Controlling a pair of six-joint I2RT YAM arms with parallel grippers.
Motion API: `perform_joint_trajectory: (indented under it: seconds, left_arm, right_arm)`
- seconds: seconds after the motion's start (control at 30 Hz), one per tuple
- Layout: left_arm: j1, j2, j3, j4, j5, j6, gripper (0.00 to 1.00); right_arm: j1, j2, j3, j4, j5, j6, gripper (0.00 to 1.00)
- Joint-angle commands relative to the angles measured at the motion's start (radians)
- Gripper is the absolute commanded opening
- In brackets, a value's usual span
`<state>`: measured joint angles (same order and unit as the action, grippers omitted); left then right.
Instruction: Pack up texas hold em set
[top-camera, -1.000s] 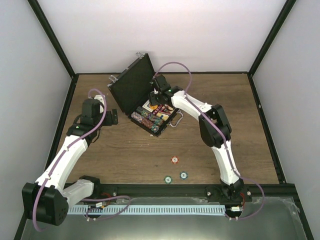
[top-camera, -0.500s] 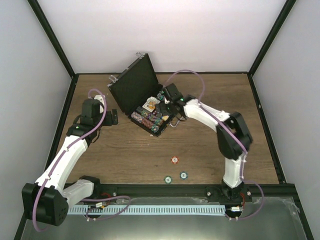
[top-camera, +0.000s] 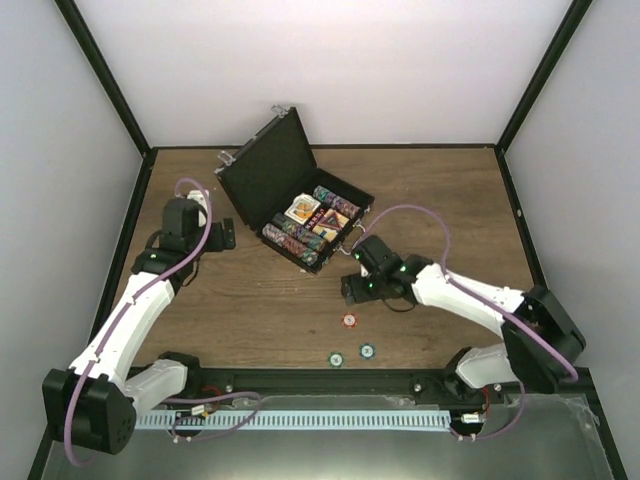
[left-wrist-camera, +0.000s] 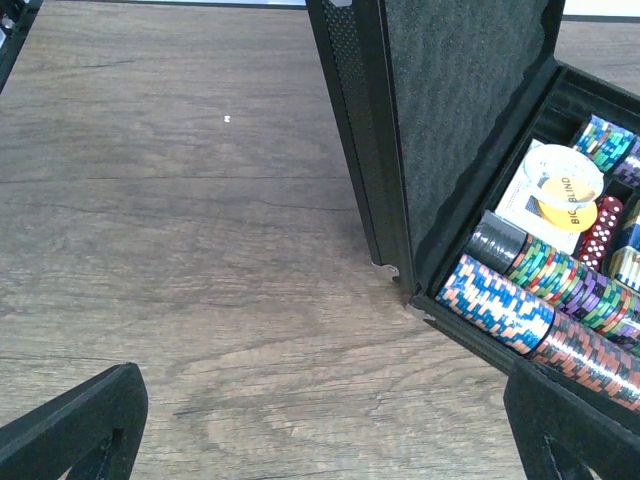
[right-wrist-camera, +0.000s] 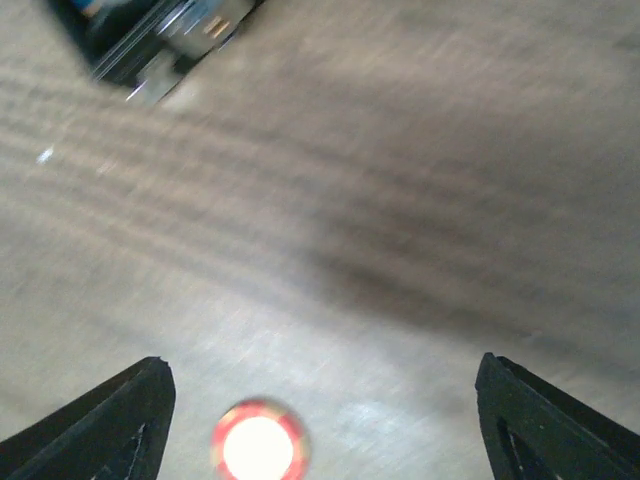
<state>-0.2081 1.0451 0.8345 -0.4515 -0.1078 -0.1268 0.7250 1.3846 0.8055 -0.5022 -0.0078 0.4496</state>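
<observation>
Near orange chip (right-wrist-camera: 258, 447), right tool (right-wrist-camera: 320, 365) spread, left tool (left-wrist-camera: 322, 378) agape beside briefcase (left-wrist-camera: 450, 100), both empty.

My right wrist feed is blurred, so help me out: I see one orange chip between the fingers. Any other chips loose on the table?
Observer: Yes, beyond the orange chip, a green chip and a blue chip lie farther from the briefcase.
Operator: Is the case open?
Observer: Yes, its lid stands raised.
Operator: And the left gripper?
Observer: The left gripper is open and empty, beside the briefcase's left corner.
</observation>
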Motion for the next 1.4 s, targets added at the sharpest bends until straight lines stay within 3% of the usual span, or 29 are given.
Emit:
perform_joint_trajectory:
  seconds: [0.0,0.37,1.03,1.37]
  left_arm:
    - [0.000,-0.013,-0.006,0.001,-0.012,-0.002,1.00]
    - [-0.001,-0.003,-0.008,-0.004,-0.035,-0.002,1.00]
    - [-0.001,-0.003,-0.009,-0.008,-0.035,-0.005,1.00]
    - [-0.001,-0.010,-0.008,-0.009,-0.031,-0.005,1.00]
  right_arm:
    - [0.137,-0.080,-0.035,-0.016,-0.084,0.112,0.81]
    - [0.466,0.009,-0.067,0.033,-0.095,0.189,0.68]
    - [0.722,0.214,-0.009,-0.093,0.070,0.250,0.63]
    - [0.771,0.282,0.026,-0.174,0.139,0.276,0.62]
